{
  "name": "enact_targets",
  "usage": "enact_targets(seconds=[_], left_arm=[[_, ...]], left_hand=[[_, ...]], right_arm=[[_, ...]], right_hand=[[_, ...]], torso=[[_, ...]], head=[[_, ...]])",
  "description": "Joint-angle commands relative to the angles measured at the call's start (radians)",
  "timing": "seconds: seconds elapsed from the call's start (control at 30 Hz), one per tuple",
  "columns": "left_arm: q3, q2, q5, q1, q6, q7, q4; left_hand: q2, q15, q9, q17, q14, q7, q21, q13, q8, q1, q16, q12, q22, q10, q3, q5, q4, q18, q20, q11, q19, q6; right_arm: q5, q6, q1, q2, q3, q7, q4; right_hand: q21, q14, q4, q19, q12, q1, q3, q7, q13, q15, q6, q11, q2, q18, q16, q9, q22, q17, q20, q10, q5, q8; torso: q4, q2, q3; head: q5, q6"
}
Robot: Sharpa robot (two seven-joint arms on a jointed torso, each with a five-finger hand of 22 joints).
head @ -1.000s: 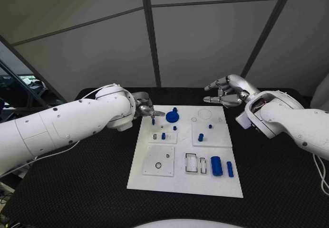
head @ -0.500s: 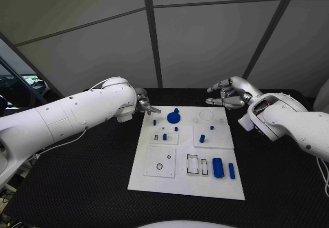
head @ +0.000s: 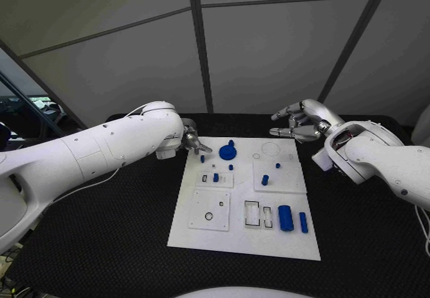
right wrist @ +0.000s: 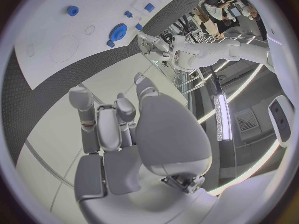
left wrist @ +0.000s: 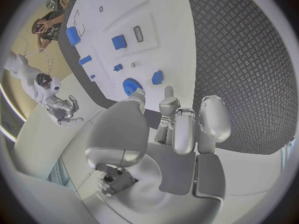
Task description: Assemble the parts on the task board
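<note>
The white task board (head: 235, 239) lies in the middle of the black table. A blue gear (head: 227, 149) stands near its far edge, with small blue pegs (head: 231, 167) close by. A thick blue cylinder (head: 285, 217) and a slimmer blue piece (head: 303, 221) lie near the board's right edge. My left hand (head: 191, 141) hovers at the board's far left corner, its fingers (left wrist: 182, 129) loosely bent and holding nothing; the gear (left wrist: 131, 86) lies just beyond them. My right hand (head: 300, 122) hangs above the far right corner, fingers (right wrist: 115, 119) apart and empty.
Black textured matting (head: 107, 230) surrounds the board on every side. Grey panel walls stand behind the table. The board has rectangular slots (head: 253, 213) and a round outline (head: 269, 148) near the right hand.
My left arm's elbow has swung further back while its hand stays at the board's far left corner. The right hand has barely shifted. No part has moved.
</note>
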State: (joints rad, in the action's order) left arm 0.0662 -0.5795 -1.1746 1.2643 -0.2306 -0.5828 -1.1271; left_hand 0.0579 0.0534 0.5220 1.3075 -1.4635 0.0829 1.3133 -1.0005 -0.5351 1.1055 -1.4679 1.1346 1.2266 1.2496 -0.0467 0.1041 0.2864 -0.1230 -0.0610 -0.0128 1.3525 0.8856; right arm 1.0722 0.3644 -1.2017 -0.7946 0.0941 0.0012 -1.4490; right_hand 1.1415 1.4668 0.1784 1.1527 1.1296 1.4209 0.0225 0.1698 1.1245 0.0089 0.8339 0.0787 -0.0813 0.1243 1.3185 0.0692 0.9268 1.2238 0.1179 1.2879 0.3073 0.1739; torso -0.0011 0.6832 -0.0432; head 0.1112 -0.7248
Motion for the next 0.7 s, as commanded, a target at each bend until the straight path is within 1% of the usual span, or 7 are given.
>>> enact_targets(seconds=[0.03,0.23,0.37,0.5,0.7], left_arm=[[0.000,0.005,-0.006,0.002,-0.041,0.012,0.006],[-0.001,0.011,-0.006,0.002,-0.058,0.016,0.013],[-0.006,0.014,-0.006,0.002,-0.069,0.018,0.015],[-0.010,0.018,-0.006,0.001,-0.076,0.021,0.018],[-0.012,0.019,-0.006,0.000,-0.081,0.022,0.020]], left_hand=[[-0.006,-0.003,-0.003,0.110,-0.066,-0.001,0.004,0.000,0.005,0.009,-0.005,0.006,0.001,0.006,0.007,0.007,0.000,0.040,-0.001,0.003,0.006,0.010],[-0.008,-0.002,-0.004,0.108,-0.065,-0.002,0.002,0.003,0.006,0.013,-0.003,0.005,0.000,0.004,0.008,0.007,-0.002,0.040,-0.001,0.004,0.005,0.013],[-0.010,-0.002,-0.006,0.107,-0.065,-0.002,0.003,0.003,0.007,0.018,-0.003,0.005,0.002,0.004,0.009,0.007,-0.003,0.040,0.000,0.004,0.006,0.015],[-0.022,-0.001,-0.011,0.108,-0.065,-0.004,0.003,0.003,0.010,0.036,-0.003,0.005,0.003,0.004,0.007,0.007,-0.006,0.040,0.001,0.005,0.006,0.022],[-0.039,0.001,-0.017,0.109,-0.065,-0.007,0.003,0.005,0.012,0.058,-0.004,0.004,0.006,0.003,0.002,0.007,-0.009,0.040,0.002,0.008,0.007,0.035]], right_arm=[[0.006,-0.004,-0.002,0.002,0.001,0.000,-0.001],[0.006,-0.005,-0.002,0.004,0.001,0.000,0.000],[0.006,-0.005,-0.002,0.006,0.001,0.001,0.001],[0.006,-0.006,-0.002,0.007,0.001,0.001,0.002],[0.006,-0.007,-0.002,0.007,0.001,0.001,0.002]], right_hand=[[-0.006,0.012,0.007,-0.005,0.002,-0.008,-0.002,0.000,-0.002,-0.005,-0.007,0.001,-0.001,0.012,-0.004,-0.001,0.000,0.001,-0.004,-0.010,0.006,0.007],[-0.006,0.012,0.007,-0.005,0.002,-0.008,-0.002,0.000,-0.002,-0.005,-0.007,0.001,-0.001,0.012,-0.004,-0.001,0.000,0.001,-0.004,-0.010,0.007,0.007],[-0.006,0.012,0.007,-0.005,0.003,-0.008,-0.001,0.000,-0.002,-0.005,-0.007,0.001,-0.001,0.012,-0.004,-0.001,0.000,0.001,-0.004,-0.010,0.008,0.007],[-0.006,0.012,0.007,-0.005,0.003,-0.008,-0.001,0.000,-0.002,-0.005,-0.007,0.001,-0.001,0.012,-0.004,-0.001,0.000,0.001,-0.004,-0.010,0.008,0.007],[-0.006,0.013,0.007,-0.005,0.004,-0.006,0.000,0.000,-0.001,-0.005,-0.007,0.001,0.000,0.012,-0.004,-0.001,0.000,0.002,-0.004,-0.009,0.010,0.007]], torso=[[0.0019,-0.001,0.0003],[0.0026,-0.002,0.0001],[0.0018,-0.002,-0.0002],[0.0010,-0.001,-0.0002],[0.0018,-0.002,-0.0006]], head=[[-0.004,0.003],[-0.005,-0.001],[-0.003,-0.002],[-0.003,-0.002],[-0.004,-0.005]])
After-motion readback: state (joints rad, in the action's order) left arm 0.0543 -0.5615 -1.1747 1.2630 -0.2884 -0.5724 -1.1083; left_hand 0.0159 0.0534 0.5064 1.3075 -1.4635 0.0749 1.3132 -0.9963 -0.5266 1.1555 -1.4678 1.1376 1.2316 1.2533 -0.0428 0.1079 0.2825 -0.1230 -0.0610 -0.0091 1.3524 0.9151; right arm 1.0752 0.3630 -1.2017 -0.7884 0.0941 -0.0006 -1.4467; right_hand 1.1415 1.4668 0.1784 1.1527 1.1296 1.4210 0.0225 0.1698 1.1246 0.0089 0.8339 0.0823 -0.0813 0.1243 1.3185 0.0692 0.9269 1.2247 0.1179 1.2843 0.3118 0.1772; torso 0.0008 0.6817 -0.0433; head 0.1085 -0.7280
